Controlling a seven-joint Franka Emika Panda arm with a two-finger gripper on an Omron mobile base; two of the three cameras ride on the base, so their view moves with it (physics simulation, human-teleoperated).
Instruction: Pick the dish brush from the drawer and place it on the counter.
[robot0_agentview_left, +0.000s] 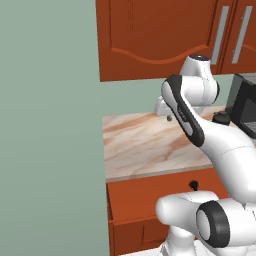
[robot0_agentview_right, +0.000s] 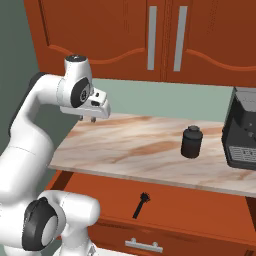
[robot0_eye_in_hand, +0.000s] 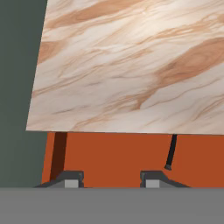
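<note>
Dish brush (robot0_agentview_right: 140, 205): lies in open drawer (robot0_agentview_right: 200, 202), not yet picked. Pincer (robot0_agentview_right: 86, 119): parted, empty, above surface (robot0_agentview_right: 145, 145). Pick and placing both remain.

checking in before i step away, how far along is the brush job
Done: the drawer stands open, with the brush lying in it. In hand: nothing; the tool hangs over the counter's left end with nothing between its fingers, well above the brush. Left: come down into the drawer, grasp the brush, lift it out and set it on the counter.
</note>
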